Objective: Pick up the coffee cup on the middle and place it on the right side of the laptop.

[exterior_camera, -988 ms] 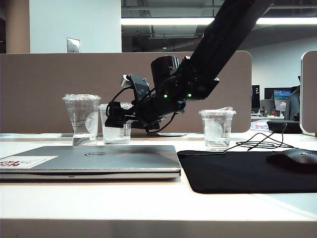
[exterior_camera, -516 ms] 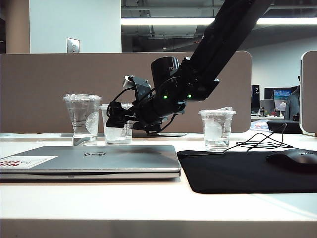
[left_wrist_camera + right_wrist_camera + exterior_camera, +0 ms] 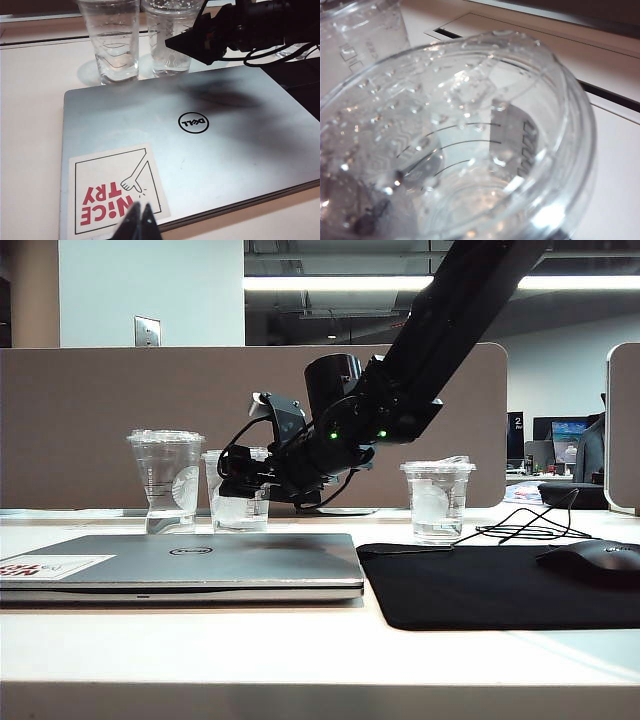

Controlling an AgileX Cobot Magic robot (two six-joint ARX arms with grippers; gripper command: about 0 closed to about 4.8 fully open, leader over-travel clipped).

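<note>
The coffee cup (image 3: 238,506), a short clear plastic cup, stands in the middle of the row behind the laptop (image 3: 200,560) and also shows in the left wrist view (image 3: 167,45). My right gripper (image 3: 236,468) reaches in from the right with a finger on each side of the cup. The cup (image 3: 470,150) fills the right wrist view, and a dark finger pad (image 3: 512,145) shows through its wall. Contact is unclear. My left gripper (image 3: 140,221) is shut and empty, above the laptop's (image 3: 215,155) white sticker near its front edge.
A taller clear cup (image 3: 165,480) stands just left of the coffee cup. Another short cup (image 3: 438,502) with a lumpy lid stands to the right. A black mouse pad (image 3: 480,590) with a mouse (image 3: 592,562) lies right of the laptop. A partition runs behind.
The right gripper's fingers have shifted slightly around the coffee cup. The cup still stands on the table. The left arm has not moved.
</note>
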